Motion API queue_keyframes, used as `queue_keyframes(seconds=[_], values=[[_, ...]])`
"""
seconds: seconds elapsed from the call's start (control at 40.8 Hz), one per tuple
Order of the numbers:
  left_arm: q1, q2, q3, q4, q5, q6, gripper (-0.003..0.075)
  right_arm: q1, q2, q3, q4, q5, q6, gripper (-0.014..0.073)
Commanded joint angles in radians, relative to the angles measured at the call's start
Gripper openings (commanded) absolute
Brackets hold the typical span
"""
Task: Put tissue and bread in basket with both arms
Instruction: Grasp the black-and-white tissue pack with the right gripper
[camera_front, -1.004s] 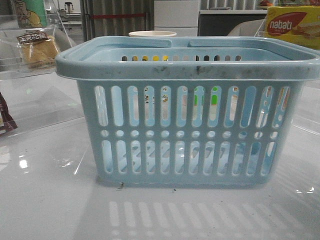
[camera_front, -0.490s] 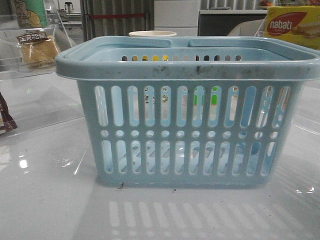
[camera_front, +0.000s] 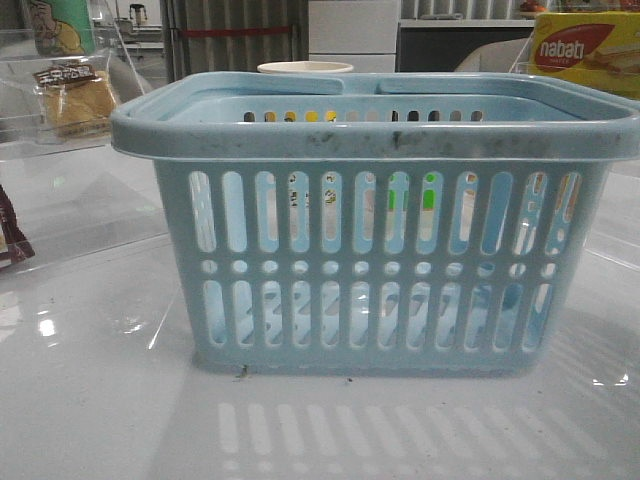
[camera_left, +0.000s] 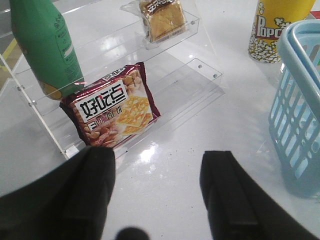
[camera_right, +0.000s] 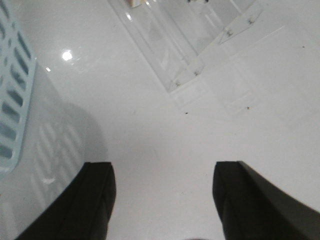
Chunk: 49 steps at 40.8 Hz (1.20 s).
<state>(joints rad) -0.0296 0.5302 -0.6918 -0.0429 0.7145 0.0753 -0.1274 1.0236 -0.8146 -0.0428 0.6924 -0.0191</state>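
Observation:
The light blue basket fills the middle of the front view; its side also shows in the left wrist view and the right wrist view. The wrapped bread sits on a clear shelf at the far left and shows in the left wrist view on the upper step. The tissue is out of view. My left gripper is open and empty above the table, in front of the shelf. My right gripper is open and empty above bare table beside the basket. Neither gripper shows in the front view.
A dark red cracker packet leans on the clear stepped shelf next to a green bottle. A popcorn cup stands behind the basket. A nabati box sits far right. Another clear stand lies ahead of the right gripper.

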Motion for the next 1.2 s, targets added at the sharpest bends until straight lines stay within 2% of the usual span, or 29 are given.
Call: queue_keyframes(seconds=[0.0,0.318,0.588,0.857,1.175], values=[[0.002,0.010,-0.028,-0.009,-0.085,-0.010,0.0409,-0.035,0.064,-0.114,-0.009,-0.070,-0.005,0.0531],[0.002,0.010,-0.028,-0.009,-0.085,-0.010,0.0348,-0.056,0.372,-0.409,-0.009,-0.070,-0.005,0.0531],[0.002,0.010,-0.028,-0.009,-0.085,-0.010,0.0326,-0.056,0.588,-0.574,-0.059,-0.069,-0.005,0.0531],[0.002,0.010,-0.028,-0.009,-0.085,-0.010,0.0326,-0.056,0.713,-0.632,-0.059,-0.135,-0.005,0.0515],[0.002,0.010,-0.028,-0.009,-0.086,-0.010,0.0326,-0.056,0.752,-0.632,-0.041,-0.263,-0.005,0.0422]])
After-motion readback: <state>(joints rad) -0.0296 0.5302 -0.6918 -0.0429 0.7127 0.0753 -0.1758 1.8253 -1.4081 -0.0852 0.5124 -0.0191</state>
